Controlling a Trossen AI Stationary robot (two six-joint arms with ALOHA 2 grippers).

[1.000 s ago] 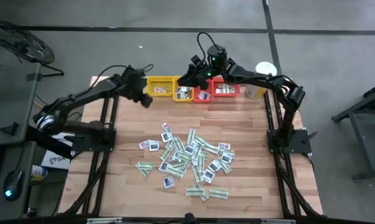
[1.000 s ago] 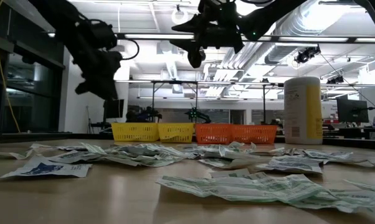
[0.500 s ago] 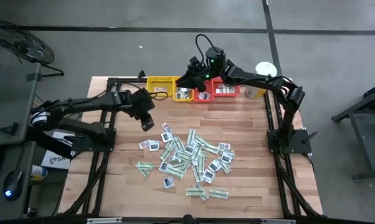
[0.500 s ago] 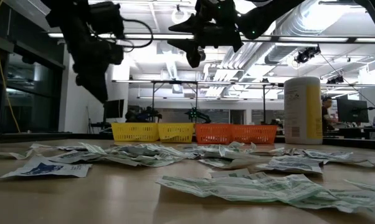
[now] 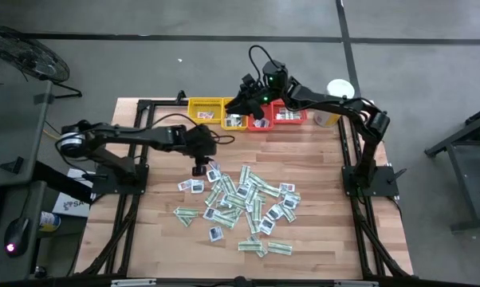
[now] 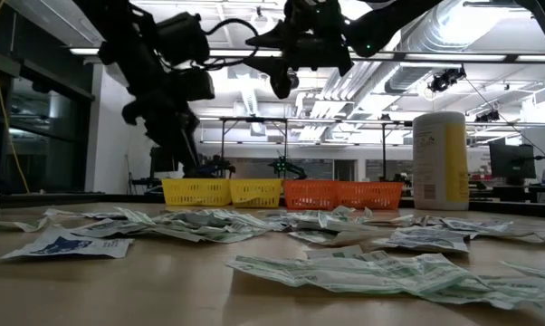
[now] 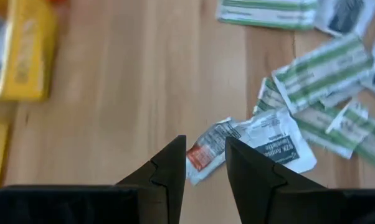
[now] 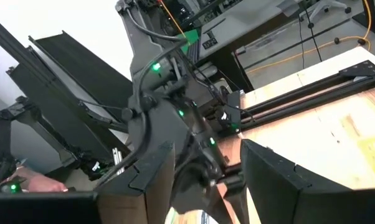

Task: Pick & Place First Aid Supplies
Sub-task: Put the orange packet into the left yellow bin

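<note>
First aid supplies (image 5: 244, 199) lie scattered mid-bench, green-striped strips mixed w/ small white squares, on bare wood bench (image 5: 320, 159). Left gripper (image 5: 200, 165) hangs over the pile's far-left edge, jaws apart w/ nothing between them; in wrist view a crumpled packet w/ red print (image 7: 207, 149) shows just past the fingertips. Along the bench's back edge: two yellow trays (image 5: 210, 112), then two red trays (image 5: 281, 116), all holding packets. Right gripper (image 5: 244, 100) up over the trays, jaws apart, empty. Canister (image 5: 336, 100) at far right.
</note>
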